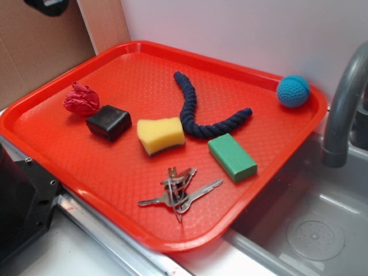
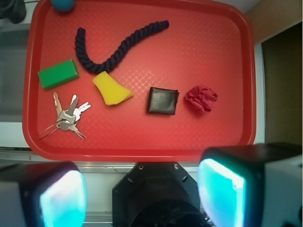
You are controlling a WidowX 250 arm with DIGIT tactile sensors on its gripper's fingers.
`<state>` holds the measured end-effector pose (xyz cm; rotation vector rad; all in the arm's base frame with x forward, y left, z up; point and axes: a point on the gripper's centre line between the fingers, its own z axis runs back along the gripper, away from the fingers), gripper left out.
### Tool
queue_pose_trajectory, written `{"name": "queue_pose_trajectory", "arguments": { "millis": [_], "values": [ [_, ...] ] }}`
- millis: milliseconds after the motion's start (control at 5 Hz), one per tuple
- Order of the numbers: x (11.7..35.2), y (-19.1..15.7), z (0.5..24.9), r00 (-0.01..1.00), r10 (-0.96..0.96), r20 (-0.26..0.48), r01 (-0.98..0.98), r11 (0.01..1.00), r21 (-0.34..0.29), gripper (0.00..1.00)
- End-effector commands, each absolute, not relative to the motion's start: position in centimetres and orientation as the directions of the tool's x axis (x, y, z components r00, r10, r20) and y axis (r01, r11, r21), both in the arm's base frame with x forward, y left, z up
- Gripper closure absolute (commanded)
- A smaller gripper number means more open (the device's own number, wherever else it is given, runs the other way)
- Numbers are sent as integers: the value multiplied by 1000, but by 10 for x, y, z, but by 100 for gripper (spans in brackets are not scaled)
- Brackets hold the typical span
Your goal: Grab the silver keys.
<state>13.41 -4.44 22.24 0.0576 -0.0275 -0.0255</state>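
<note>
one bunch of silver keys (image 2: 66, 117) far ahead-left of gaping claw (image 2: 142, 198)

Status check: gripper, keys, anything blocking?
Gripper open, empty, high above tray's near edge. Silver keys untouched, splayed on tray. Green block and yellow sponge nearby, not touching.

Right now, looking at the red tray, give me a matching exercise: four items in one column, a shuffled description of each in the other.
Things:
1. silver keys
2. blue ball
3. dark rope
4. black block

Descriptions:
A. in a tray corner near the faucet
B. between the red cloth and the yellow sponge
C. splayed near the tray's front edge
D. lying in a curve

Pairs: 1-C, 2-A, 3-D, 4-B
</note>
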Motion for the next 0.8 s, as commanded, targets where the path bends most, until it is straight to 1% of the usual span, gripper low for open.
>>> {"name": "queue_pose_trajectory", "arguments": {
  "millis": [0,200,400,600],
  "values": [
    [136,-83,197,983,180,-31,-181,983,-41,0],
    [137,-120,175,946,323,-34,-324,945,-46,0],
    [143,-147,149,916,398,-54,-402,907,-128,0],
    [146,-163,116,954,298,-20,-299,953,-52,0]
  ]
}}
